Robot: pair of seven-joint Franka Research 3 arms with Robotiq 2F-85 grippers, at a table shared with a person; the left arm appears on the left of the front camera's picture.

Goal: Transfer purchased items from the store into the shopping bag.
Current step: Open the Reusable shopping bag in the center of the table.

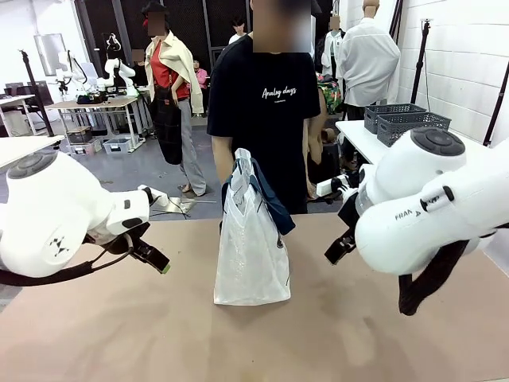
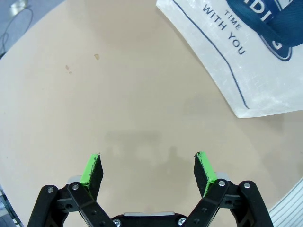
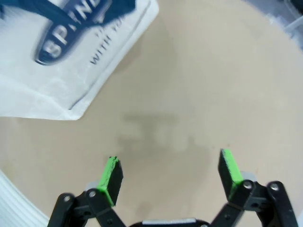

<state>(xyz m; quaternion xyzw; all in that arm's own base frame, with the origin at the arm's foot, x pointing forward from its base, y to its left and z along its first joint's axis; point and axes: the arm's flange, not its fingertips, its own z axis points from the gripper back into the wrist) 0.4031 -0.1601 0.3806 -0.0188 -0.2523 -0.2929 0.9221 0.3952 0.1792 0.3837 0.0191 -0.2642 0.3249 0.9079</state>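
Observation:
The shopping bag [image 1: 251, 255], whitish plastic with navy handles draped over its top, stands upright in the middle of the tan table. Its lower corner with printed lettering appears in the left wrist view [image 2: 246, 61], and its oval logo in the right wrist view [image 3: 71, 61]. My left gripper [image 1: 151, 256] hovers left of the bag, open and with nothing between its fingers [image 2: 147, 165]. On the bag's right my right gripper [image 1: 338, 251] hangs open over bare table [image 3: 170, 170]. The purchased items are out of view.
A person in a black T-shirt [image 1: 266, 103] stands at the far edge right behind the bag. Dark grey lattice baskets [image 1: 406, 119] sit on a white table at the back right. Bare tabletop [image 1: 159, 334] lies in front of the bag.

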